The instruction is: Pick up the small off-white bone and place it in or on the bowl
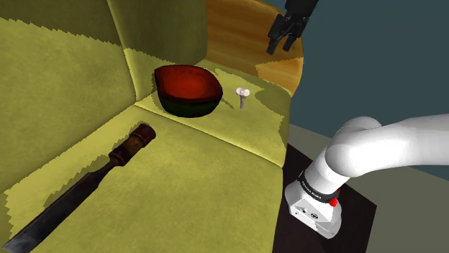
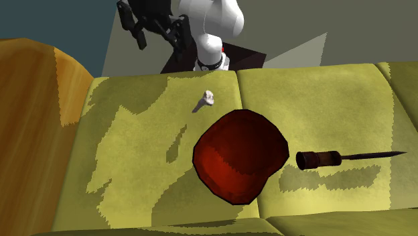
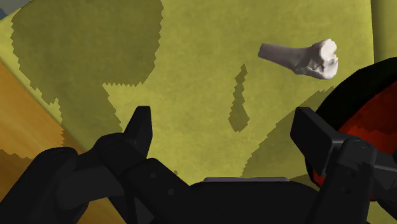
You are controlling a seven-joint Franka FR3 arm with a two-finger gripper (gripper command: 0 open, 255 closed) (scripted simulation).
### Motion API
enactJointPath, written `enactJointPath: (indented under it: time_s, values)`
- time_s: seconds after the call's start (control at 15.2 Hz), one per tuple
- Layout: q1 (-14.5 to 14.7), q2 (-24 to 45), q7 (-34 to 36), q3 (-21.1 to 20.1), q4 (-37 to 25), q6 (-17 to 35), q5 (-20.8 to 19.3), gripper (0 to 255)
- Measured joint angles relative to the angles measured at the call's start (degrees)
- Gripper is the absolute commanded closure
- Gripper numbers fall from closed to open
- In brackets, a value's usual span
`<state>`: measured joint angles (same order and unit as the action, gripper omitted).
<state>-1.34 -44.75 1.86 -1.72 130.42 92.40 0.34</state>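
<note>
Hovering by one end of the sofa (image 1: 201, 165), my gripper (image 1: 282, 44) hangs open and empty. I see the bone (image 1: 243, 93) on it, near the red bowl (image 1: 188, 90), not touching.

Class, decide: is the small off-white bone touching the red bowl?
Apart. The second exterior view shows a strip of yellow cushion between the bone and the bowl; the shoulder view shows the same gap.
</note>
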Motion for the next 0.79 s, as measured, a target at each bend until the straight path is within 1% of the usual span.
enactJointPath:
  time_s: [0.13,0.26,0.59,0.79]
  values:
    - [0.10,-0.07,0.63,-0.53,0.73,0.67,0.25,0]
    - [0.50,-0.28,3.02,-2.57,2.51,2.29,1.25,0]
    - [1.87,0.22,10.28,-8.85,6.55,7.13,4.24,0]
    - [2.47,2.19,14.64,-12.79,8.46,11.19,5.86,0]
